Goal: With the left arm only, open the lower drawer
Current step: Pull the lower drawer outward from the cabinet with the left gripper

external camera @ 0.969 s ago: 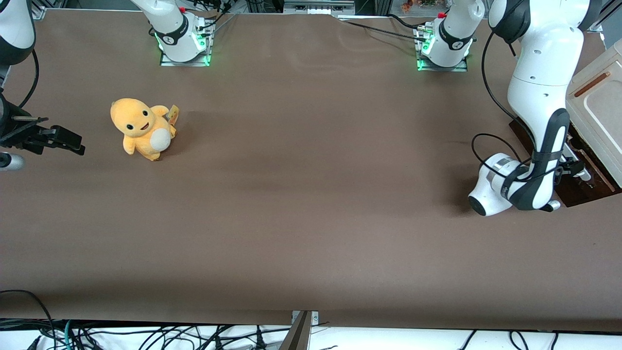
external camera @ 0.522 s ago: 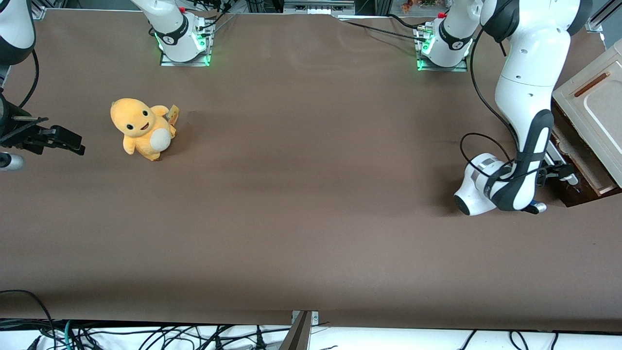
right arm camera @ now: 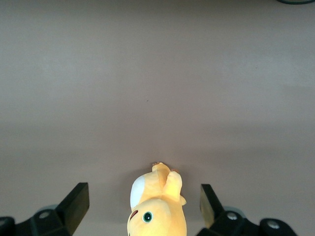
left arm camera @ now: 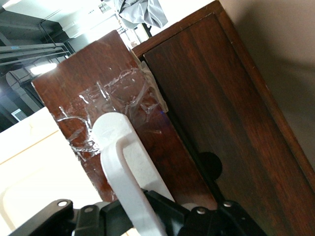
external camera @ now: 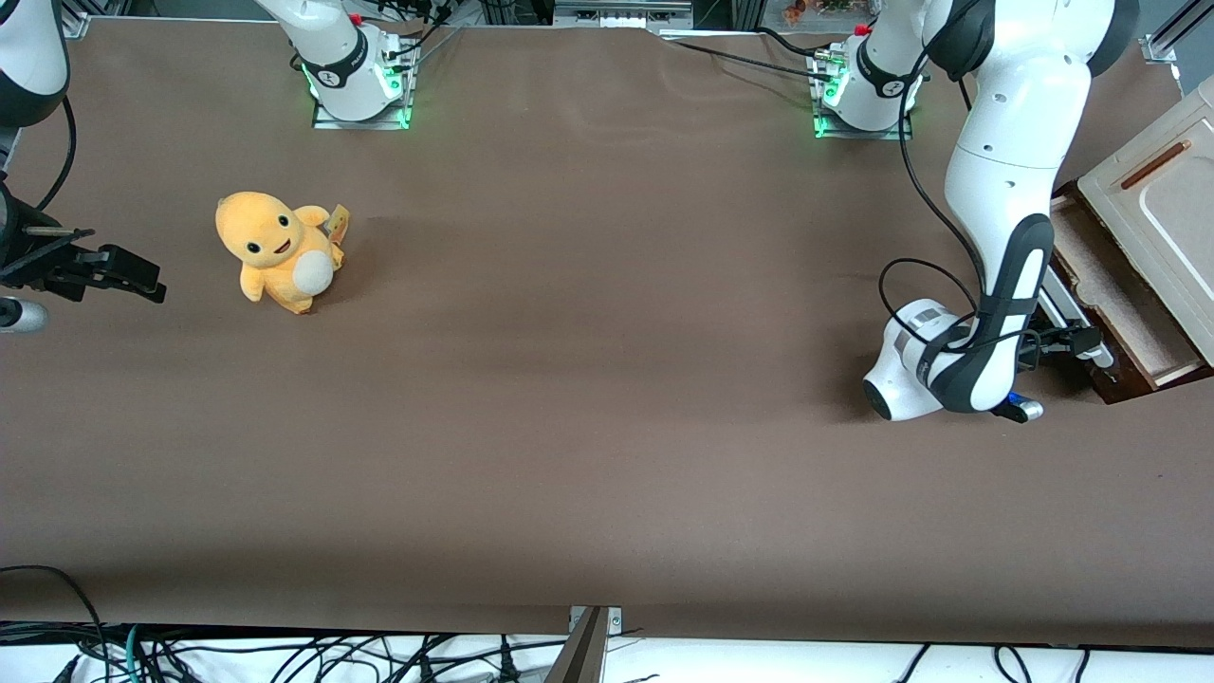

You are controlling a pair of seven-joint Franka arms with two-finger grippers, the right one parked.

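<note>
The lower drawer (external camera: pixel 1117 296) stands pulled out of the cabinet (external camera: pixel 1159 194) at the working arm's end of the table, and its light beige inside shows. The left arm (external camera: pixel 1007 171) reaches down in front of it. The gripper (external camera: pixel 1064 339) is at the drawer front, shut on the pale bar handle (external camera: pixel 1070 311). In the left wrist view the gripper (left arm camera: pixel 142 216) holds the white handle (left arm camera: pixel 123 162) between black fingers (left arm camera: pixel 170 209). The glossy dark brown drawer front (left arm camera: pixel 108 93) is right next to it.
A yellow plush toy (external camera: pixel 280 249) sits toward the parked arm's end and also shows in the right wrist view (right arm camera: pixel 157 209). Two arm bases (external camera: pixel 868 90) stand at the table edge farthest from the front camera. The cabinet's cream top panel has a brown slot (external camera: pixel 1154 164).
The left arm has moved away from the cabinet toward the parked arm's end with the handle in its gripper. The lower drawer has slid out further, showing more of its beige inside.
</note>
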